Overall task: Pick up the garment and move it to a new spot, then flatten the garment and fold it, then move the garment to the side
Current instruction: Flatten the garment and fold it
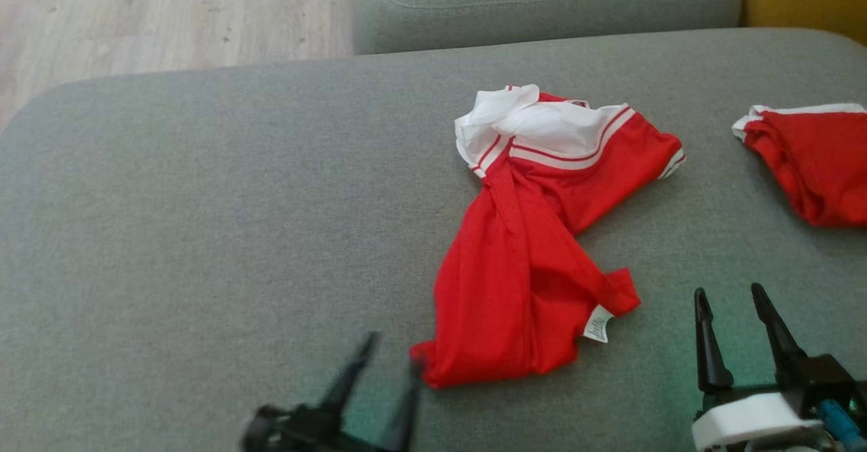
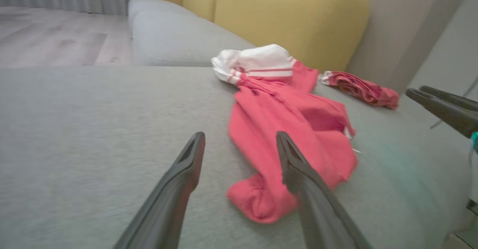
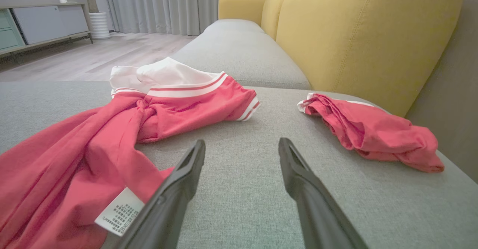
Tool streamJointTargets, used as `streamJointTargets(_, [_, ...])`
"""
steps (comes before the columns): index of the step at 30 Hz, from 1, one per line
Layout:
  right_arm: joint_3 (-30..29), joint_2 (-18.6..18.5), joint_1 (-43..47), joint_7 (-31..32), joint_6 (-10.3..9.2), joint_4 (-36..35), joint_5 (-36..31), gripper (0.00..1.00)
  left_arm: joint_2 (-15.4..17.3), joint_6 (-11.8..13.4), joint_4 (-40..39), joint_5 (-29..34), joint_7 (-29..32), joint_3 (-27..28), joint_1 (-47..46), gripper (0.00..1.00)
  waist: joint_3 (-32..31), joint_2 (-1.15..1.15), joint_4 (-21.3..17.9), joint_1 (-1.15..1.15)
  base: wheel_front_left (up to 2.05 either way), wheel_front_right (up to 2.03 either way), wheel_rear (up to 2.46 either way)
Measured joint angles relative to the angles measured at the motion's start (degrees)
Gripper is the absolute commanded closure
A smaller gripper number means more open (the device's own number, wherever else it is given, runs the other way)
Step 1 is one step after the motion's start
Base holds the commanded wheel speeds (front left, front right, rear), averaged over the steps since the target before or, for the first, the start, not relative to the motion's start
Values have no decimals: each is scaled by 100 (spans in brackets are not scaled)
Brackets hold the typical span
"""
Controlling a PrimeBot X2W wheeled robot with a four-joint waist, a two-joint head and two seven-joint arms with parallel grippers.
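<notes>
- Notably, the right wrist view is taking in a cabinet point(image 3: 48, 23) and curtains point(image 3: 179, 4) at its upper left. The head view, from above, is giving the garment's point(image 1: 535, 249) whole outline.
- Red with a white collar, the garment is lying crumpled at the centre of the head frame on the grey seat point(image 1: 169, 235). Its label point(image 1: 599, 323) is sitting at the lower right corner.
- At the lower centre, the left gripper point(image 1: 394, 350) is hovering with its fingers spread and holding nothing. One tip is sitting just beside the garment's lower left corner; whether it is touching, I cannot tell.
- At the lower right, the right gripper point(image 1: 728, 291) is pointing up the frame over bare seat near the label, its fingers spread and empty too.
- A second red garment point(image 1: 813, 167) is lying bunched at the right edge, apart from the first.
- Behind it in the right wrist view, a yellow backrest point(image 3: 366, 36) is rising.
</notes>
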Motion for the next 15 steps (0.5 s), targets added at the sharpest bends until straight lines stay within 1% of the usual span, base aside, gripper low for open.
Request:
streamJointTargets(4, [71, 0, -44, 0, 0, -74, 0, 0, 2, -14, 183, -163, 192, -828, -367, 0, 92, 0, -84, 0, 0, 0, 0])
streamJointTargets(7, [162, 1, -93, 0, 0, -94, 1, 0, 102, -56, 438, -287, 401, -1288, -726, 0, 170, 0, -174, 1, 0, 0, 0])
streamJointTargets(9, [218, 1, -145, 0, 0, -97, 35, 0, 162, -56, 641, -347, 517, -1424, -888, 0, 214, 0, -243, 1, 0, 0, 0])
streamJointTargets(15, [269, 1, -168, 0, 0, -97, 94, 0, 247, -56, 1043, -549, 633, -1470, -986, 0, 327, 0, -405, 1, 0, 0, 0])
